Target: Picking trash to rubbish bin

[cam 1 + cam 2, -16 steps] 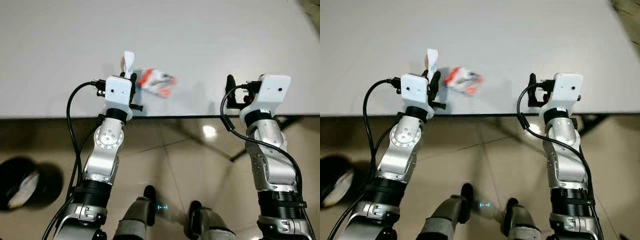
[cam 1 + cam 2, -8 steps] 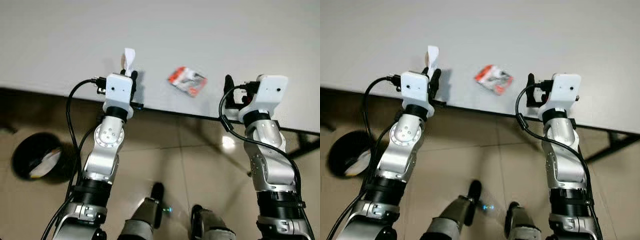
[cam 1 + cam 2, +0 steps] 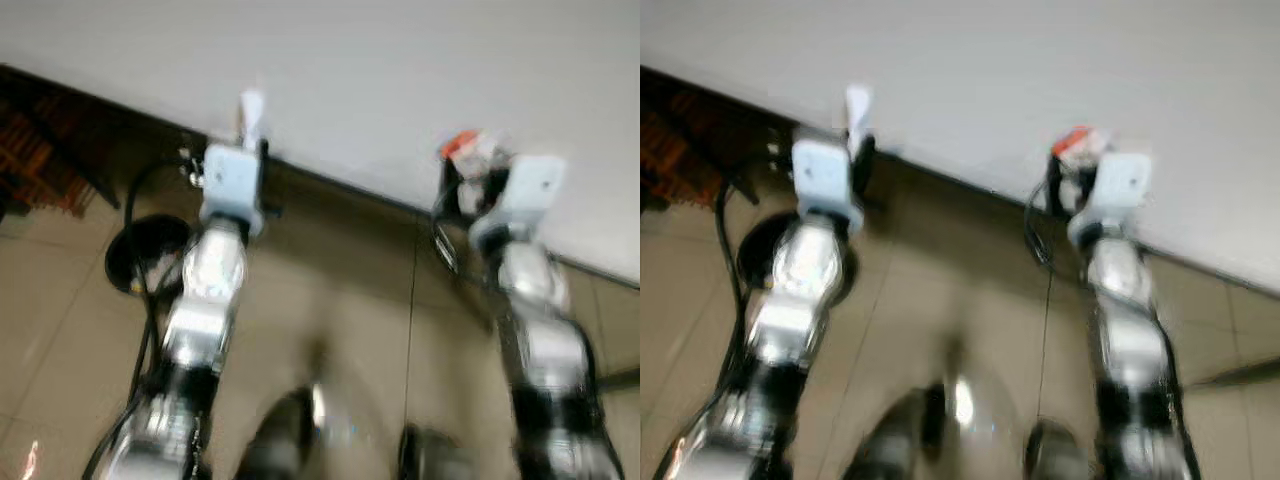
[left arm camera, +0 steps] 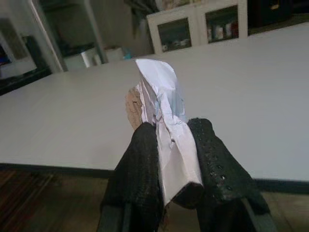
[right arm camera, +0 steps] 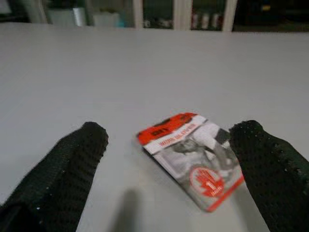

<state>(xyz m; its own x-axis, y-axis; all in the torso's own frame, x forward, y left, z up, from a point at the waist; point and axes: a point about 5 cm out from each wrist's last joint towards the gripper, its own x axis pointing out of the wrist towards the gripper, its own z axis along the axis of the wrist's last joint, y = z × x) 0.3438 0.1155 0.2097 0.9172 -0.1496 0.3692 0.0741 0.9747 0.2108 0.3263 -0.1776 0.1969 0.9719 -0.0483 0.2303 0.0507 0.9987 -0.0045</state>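
So the head views are pretty smeared with motion blur, but you can make out a pale matte grey surface [image 3: 400, 90] with a dark edge running diagonally, glossy beige floor tiles below it, and a round black bin [image 3: 145, 255] sitting on the floor beside the left arm. The left tool [image 3: 252, 150] sits right at the surface edge with a white scrap [image 3: 251, 108] sticking up out of it. The right tool [image 3: 1072, 178] hangs over the edge too, just behind a red-and-white packet [image 3: 1078, 143] lying on the surface. Left wrist view: the two knobbly black fingers [image 4: 140, 159] are clamped on a crumpled white paper wrapper [image 4: 161, 106] with a bit of brown at one side, flat bare surface stretching beyond to white cabinets. Right wrist view: the fingers [image 5: 67, 164] are spread wide apart, with the flat rectangular packet [image 5: 193, 164] lying between them on the surface, untouched, its red band and printed label facing up and loads of open room around it.
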